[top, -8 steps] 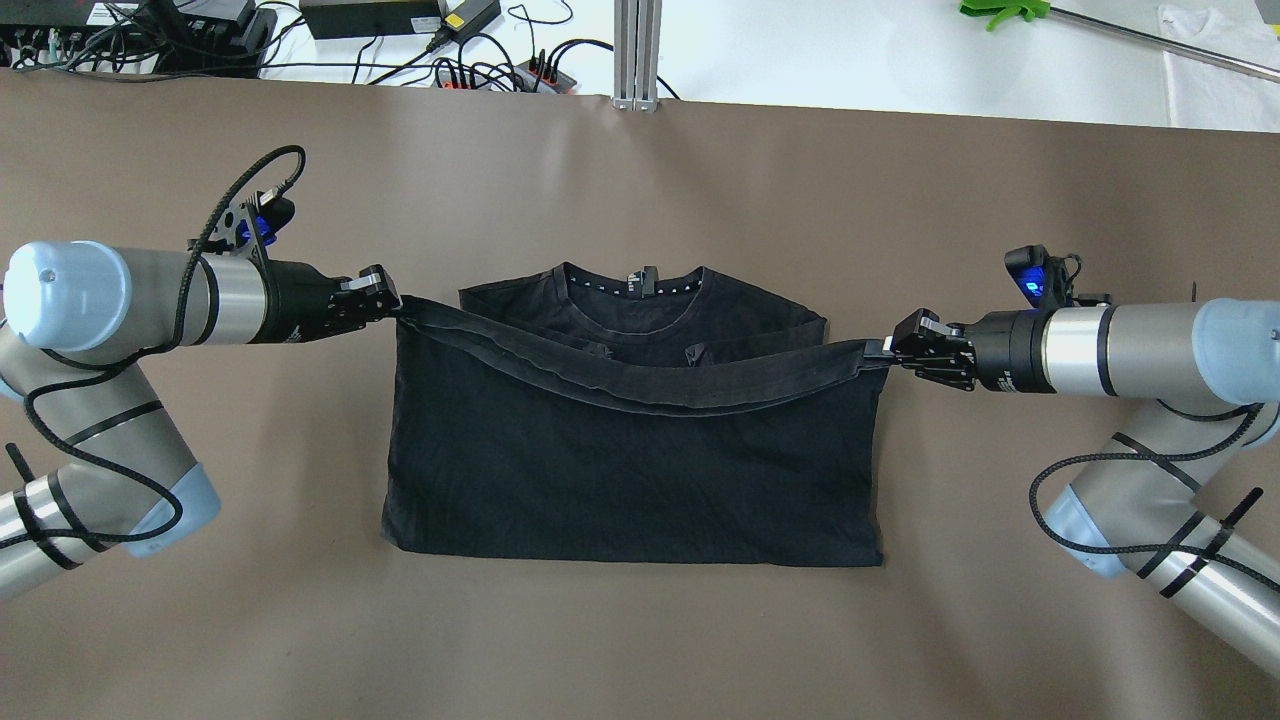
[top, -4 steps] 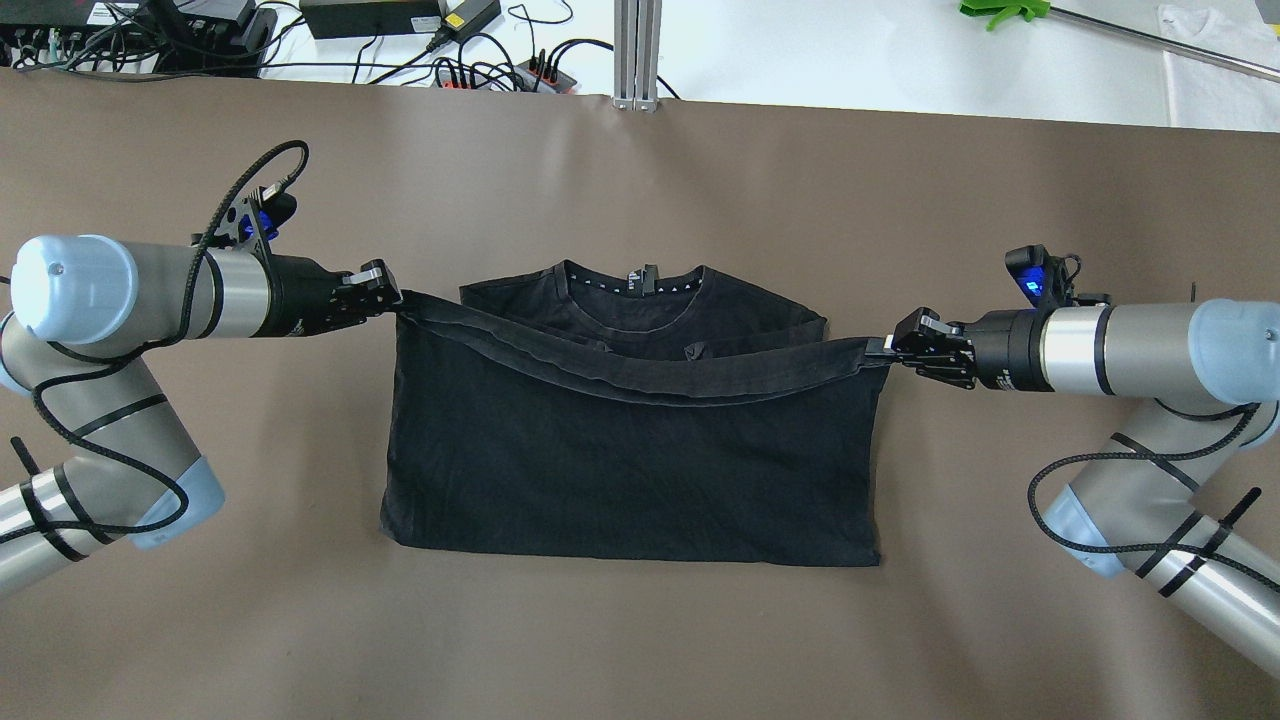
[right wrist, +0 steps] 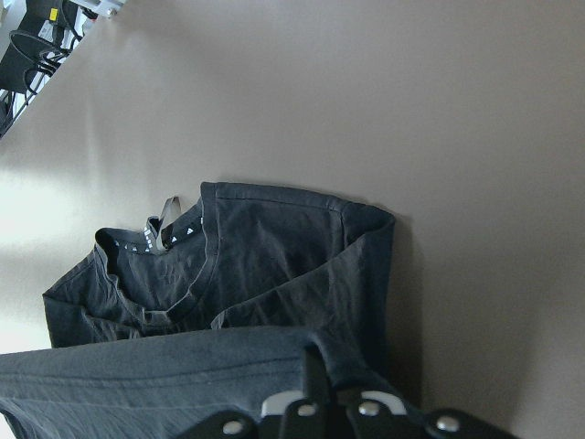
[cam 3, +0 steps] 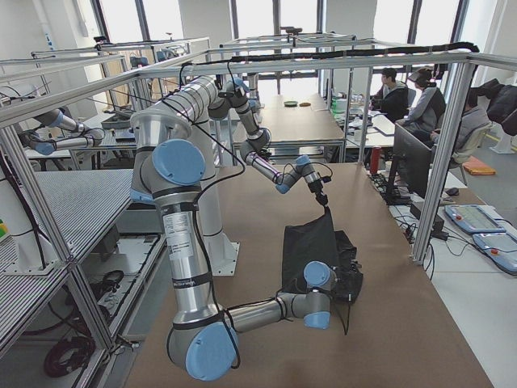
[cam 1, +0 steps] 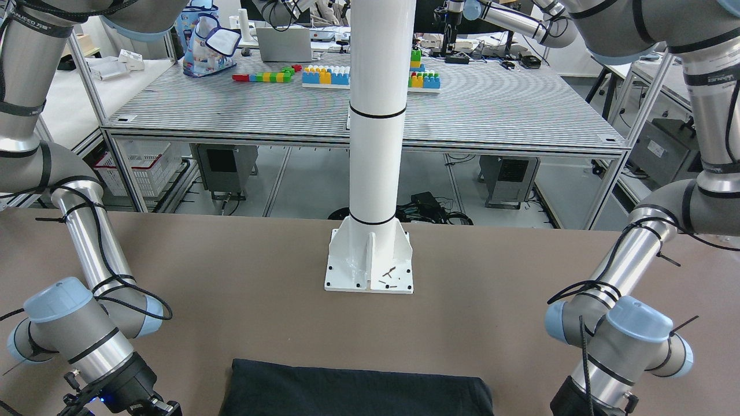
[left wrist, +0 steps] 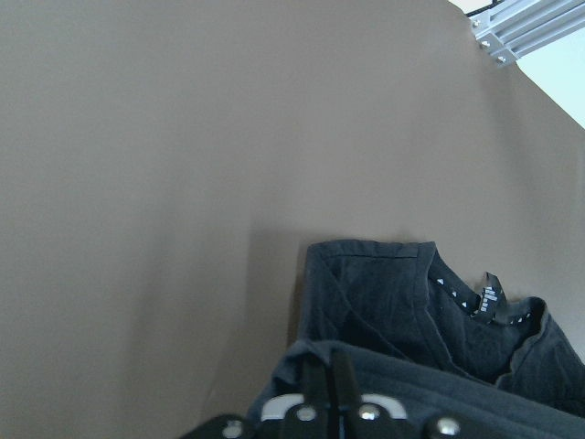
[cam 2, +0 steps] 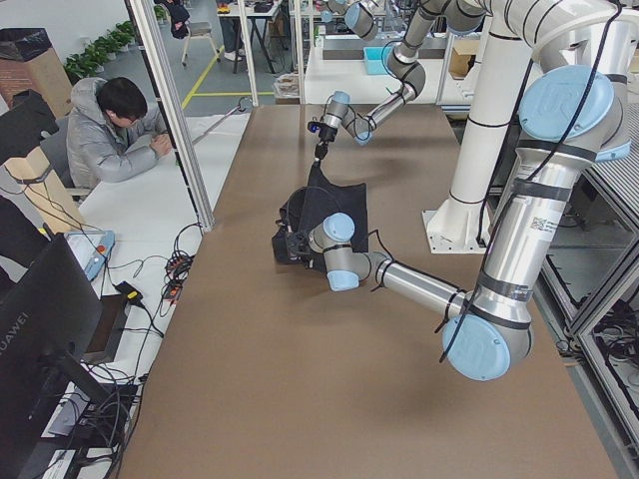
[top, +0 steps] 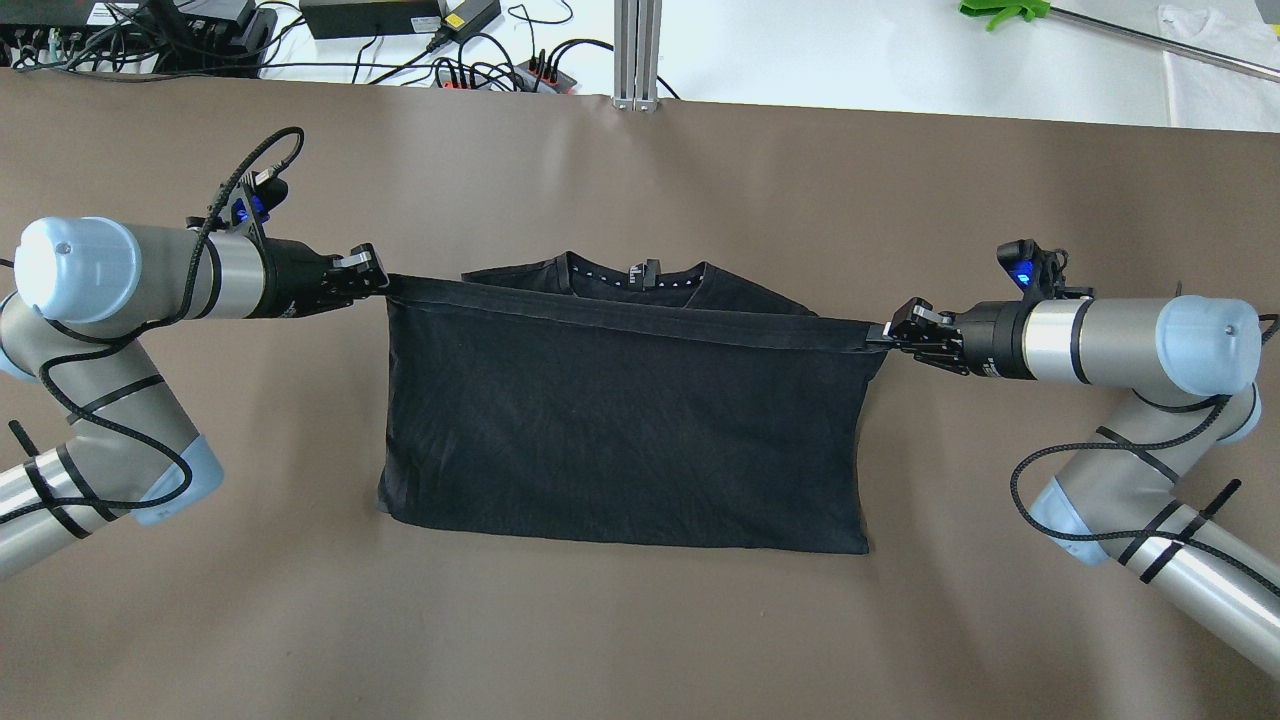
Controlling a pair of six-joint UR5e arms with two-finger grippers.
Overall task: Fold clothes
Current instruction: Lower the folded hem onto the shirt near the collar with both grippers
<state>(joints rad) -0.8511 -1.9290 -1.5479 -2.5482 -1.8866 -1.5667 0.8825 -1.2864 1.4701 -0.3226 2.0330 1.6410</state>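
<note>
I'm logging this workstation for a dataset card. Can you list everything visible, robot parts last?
Garment: one, black, mid-table, hem lifted between the tools, collar lying flat.
Table: one, brown, under the garment.
Pillar: one, white, bolted on the table's robot side.
Toy bricks: several, multicoloured, on the striped bench behind.
Power adapters and cables: several, black, beyond the table's far edge.
Left tool: one, black, shut on one hem corner.
Right tool: one, black, shut on the other hem corner.

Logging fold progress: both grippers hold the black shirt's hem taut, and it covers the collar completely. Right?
No. The left gripper and right gripper hold the black shirt taut by its hem, but the collar shows beyond it, as the overhead view shows.
</note>
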